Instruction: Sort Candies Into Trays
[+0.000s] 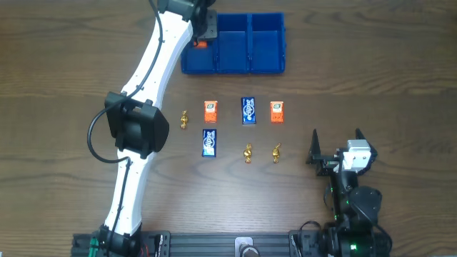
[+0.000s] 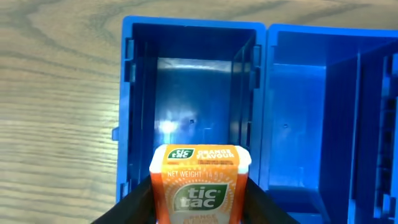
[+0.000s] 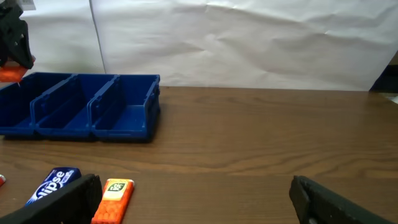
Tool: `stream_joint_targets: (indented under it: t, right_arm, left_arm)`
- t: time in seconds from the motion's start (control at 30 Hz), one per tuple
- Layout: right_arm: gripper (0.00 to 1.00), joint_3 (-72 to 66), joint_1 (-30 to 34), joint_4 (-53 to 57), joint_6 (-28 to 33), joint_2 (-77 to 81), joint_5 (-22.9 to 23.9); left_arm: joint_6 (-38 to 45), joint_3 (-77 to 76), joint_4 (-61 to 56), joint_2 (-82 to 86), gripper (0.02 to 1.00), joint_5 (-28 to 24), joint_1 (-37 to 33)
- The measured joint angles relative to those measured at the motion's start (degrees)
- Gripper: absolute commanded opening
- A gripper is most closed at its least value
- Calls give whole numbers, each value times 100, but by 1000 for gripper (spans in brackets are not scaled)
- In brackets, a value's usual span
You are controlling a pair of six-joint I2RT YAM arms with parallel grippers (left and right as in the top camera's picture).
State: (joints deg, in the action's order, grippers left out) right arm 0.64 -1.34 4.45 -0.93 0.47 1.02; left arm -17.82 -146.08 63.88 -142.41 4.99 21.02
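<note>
Above the wooden surface (image 1: 371,78) hung the right pincer (image 1: 336,139) nearest the bases, spread wide. Left of it lay seven candies (image 1: 248,111) in two rows. Farthest off, the left pincer (image 2: 200,194) gripped an orange box (image 2: 200,163) above the left bin (image 2: 186,81) of the trays (image 1: 250,68).

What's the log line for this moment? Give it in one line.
left gripper: shut on orange candy box, over leftmost compartment of blue tray | right gripper: open, empty | table: seven candies unsorted
</note>
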Motion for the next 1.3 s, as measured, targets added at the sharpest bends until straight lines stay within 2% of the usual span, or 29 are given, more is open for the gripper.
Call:
stream_joint_targets:
  t: [0.03, 0.07, 0.13, 0.17, 0.23, 0.33, 0.43, 0.63, 0.87, 0.93, 1.03, 1.13, 1.3]
  right_arm:
    - [998, 0, 2, 0, 2, 0, 0]
    - [998, 0, 2, 0, 0, 0, 0]
    - [998, 0, 2, 0, 2, 0, 0]
    - [998, 0, 0, 0, 0, 0, 0]
    - [998, 0, 2, 0, 0, 4, 0]
    - [998, 0, 2, 0, 0, 0, 0]
    - [998, 0, 2, 0, 0, 0, 0]
    - [998, 0, 2, 0, 0, 0, 2]
    - [998, 0, 2, 2, 0, 0, 0]
    - [998, 0, 2, 0, 0, 0, 2]
    - [998, 0, 2, 0, 0, 0, 0]
    - [998, 0, 2, 0, 0, 0, 0]
    - [998, 0, 0, 0, 0, 0, 0]
  left_arm:
    - [20, 0, 22, 0, 814, 31, 4]
    - [-15, 0, 20, 0, 890, 57, 11]
    - [-48, 0, -37, 0, 954, 114, 17]
    - [-98, 127, -192, 61, 961, 138, 31]
    - [-262, 1698, -949, 1117, 965, 175, 149]
    - [-581, 3777, -1263, 2962, 967, 184, 498]
    - [-966, 5045, -1458, 4116, 936, 214, 1005]
    - [-1408, 6752, -2190, 3447, 925, 79, 1222]
    - [-1541, 6870, -2544, 2758, 829, -81, 1322]
    - [-1539, 6870, -2634, 2625, 741, -85, 1322]
    - [-1537, 6870, -2684, 2625, 676, -118, 1322]
    - [-1545, 6870, -2697, 2625, 500, -125, 1320]
    - [-1528, 6870, -2811, 2588, 329, -175, 1311]
